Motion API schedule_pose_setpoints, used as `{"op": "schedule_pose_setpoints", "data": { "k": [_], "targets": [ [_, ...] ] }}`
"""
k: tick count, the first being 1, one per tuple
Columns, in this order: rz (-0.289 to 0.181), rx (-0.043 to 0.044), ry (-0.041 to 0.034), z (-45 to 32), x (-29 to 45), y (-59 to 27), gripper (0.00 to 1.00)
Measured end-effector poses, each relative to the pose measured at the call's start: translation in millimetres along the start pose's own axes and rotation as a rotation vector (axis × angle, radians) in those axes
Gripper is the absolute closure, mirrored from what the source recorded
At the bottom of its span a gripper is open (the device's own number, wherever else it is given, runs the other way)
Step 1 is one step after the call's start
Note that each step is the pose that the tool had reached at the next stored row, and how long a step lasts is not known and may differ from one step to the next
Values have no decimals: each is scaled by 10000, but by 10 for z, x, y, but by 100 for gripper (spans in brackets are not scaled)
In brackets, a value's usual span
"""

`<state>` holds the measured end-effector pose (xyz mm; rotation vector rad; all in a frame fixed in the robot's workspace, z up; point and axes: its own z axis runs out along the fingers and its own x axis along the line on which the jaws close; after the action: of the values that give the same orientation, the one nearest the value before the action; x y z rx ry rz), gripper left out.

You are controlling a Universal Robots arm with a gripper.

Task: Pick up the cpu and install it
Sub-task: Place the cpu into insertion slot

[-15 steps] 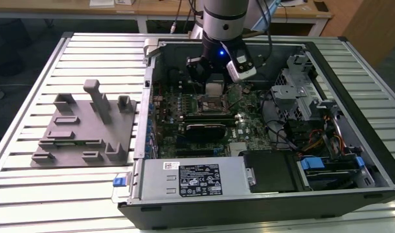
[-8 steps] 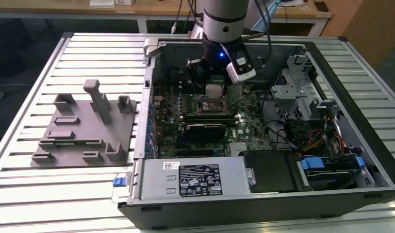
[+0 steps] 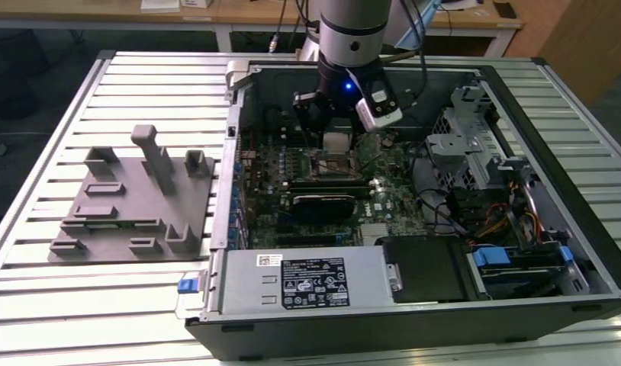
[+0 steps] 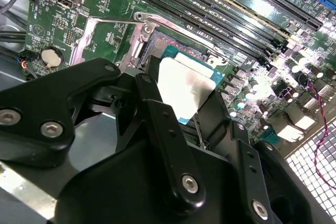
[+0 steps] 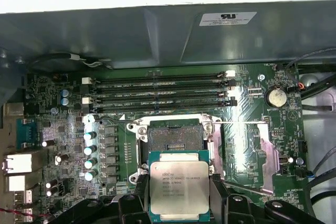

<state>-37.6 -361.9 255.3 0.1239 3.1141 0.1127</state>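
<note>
The cpu (image 5: 178, 187), a flat square chip with a silvery top and a green rim, sits between my black fingers (image 5: 140, 195). My gripper (image 5: 178, 195) is shut on it, one finger on each opposite edge. In the second wrist view the cpu (image 4: 184, 87) hangs just above the open socket (image 4: 157, 43) on the green motherboard. The socket (image 5: 173, 136) is bare, with its metal load plate (image 5: 252, 148) swung open to one side. In the exterior view my gripper (image 3: 336, 141) reaches down into the open computer case (image 3: 555, 191), with the pale cpu (image 3: 336, 136) over the socket (image 3: 331, 164).
Several memory slots (image 5: 157, 90) run beside the socket. A black finned block (image 3: 326, 204) lies close to it. The power supply (image 3: 310, 278), drive cages (image 3: 474, 145) and cable bundles (image 3: 493, 221) crowd the case. A grey fixture (image 3: 127, 202) stands on the slatted table at the exterior view's left.
</note>
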Motion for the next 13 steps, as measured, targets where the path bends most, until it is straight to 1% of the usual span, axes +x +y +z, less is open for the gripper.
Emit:
{"op": "schedule_pose_setpoints", "data": {
  "k": [6,7,13],
  "targets": [
    [8,0,-1,1,0,0,46],
    [95,2,-7,1,-1,0,46],
    [1015,19,-75,1,0,0,46]
  ]
}}
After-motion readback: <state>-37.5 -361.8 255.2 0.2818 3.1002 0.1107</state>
